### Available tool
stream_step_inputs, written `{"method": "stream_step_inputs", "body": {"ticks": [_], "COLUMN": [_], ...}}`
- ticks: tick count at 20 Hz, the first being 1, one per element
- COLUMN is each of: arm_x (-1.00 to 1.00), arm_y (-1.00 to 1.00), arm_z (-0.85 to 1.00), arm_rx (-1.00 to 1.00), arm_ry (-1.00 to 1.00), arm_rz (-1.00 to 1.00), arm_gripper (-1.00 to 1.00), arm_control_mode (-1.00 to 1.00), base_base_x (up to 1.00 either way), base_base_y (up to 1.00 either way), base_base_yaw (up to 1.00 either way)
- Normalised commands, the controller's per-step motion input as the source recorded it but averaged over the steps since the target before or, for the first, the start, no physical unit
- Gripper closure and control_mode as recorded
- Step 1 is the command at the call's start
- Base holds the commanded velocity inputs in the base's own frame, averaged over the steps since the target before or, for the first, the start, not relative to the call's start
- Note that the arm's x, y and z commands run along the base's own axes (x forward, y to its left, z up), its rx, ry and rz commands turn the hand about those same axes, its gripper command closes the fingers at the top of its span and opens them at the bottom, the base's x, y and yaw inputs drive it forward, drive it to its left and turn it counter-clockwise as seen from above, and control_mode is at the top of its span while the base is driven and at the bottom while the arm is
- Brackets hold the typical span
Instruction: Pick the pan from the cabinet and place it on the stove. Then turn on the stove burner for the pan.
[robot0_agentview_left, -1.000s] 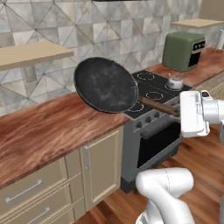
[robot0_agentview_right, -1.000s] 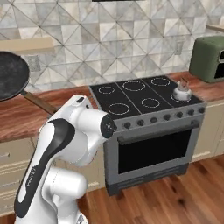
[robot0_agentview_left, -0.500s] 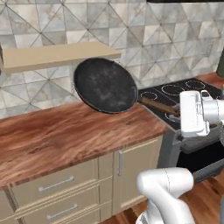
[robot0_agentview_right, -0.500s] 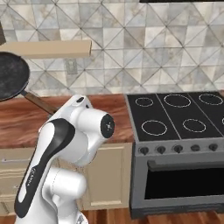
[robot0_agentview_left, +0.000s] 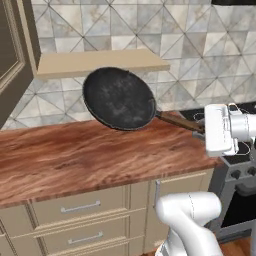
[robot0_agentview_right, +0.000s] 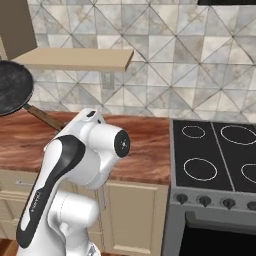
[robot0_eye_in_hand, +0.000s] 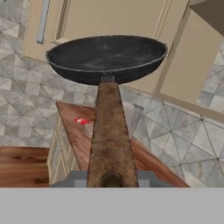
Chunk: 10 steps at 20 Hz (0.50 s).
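Note:
The black pan (robot0_agentview_left: 119, 98) hangs tilted in the air over the wooden counter, its long brown handle (robot0_agentview_left: 179, 122) running right into my gripper (robot0_agentview_left: 202, 131), which is shut on it. From the right base view the pan (robot0_agentview_right: 12, 92) sits at the far left edge, partly cut off. In the hand view the handle (robot0_eye_in_hand: 109, 140) runs up from between my fingertips (robot0_eye_in_hand: 77, 177) to the pan (robot0_eye_in_hand: 107, 57). The black stove (robot0_agentview_right: 220, 155) with white burner rings lies to the right. A dark open cabinet door (robot0_agentview_left: 12, 50) stands at the left.
A beige wall shelf (robot0_agentview_left: 100, 62) hangs just behind and above the pan. The wooden counter (robot0_agentview_left: 75, 160) stretches below, with beige drawers (robot0_agentview_left: 80, 210) under it. Stove knobs (robot0_agentview_right: 202, 200) line the range's front. My white arm (robot0_agentview_right: 80, 165) fills the lower left of the right base view.
The whole scene has slid to the right in both base views, so the base has moved left. The pan stays held the same way in the gripper.

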Motion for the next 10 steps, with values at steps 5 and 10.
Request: {"method": "stream_step_inputs", "body": {"ticks": [5,10], "arm_x": [0.0,0.0], "arm_y": [0.0,0.0], "arm_z": [0.0,0.0], "arm_rx": [0.0,0.0], "arm_ry": [0.0,0.0], "arm_rz": [0.0,0.0], "arm_gripper": [1.0,1.0], "arm_control_mode": [1.0,1.0], "base_base_x": [0.39,0.47], "base_base_y": [-0.32,-0.09], "base_base_yaw": [0.28,0.24]}}
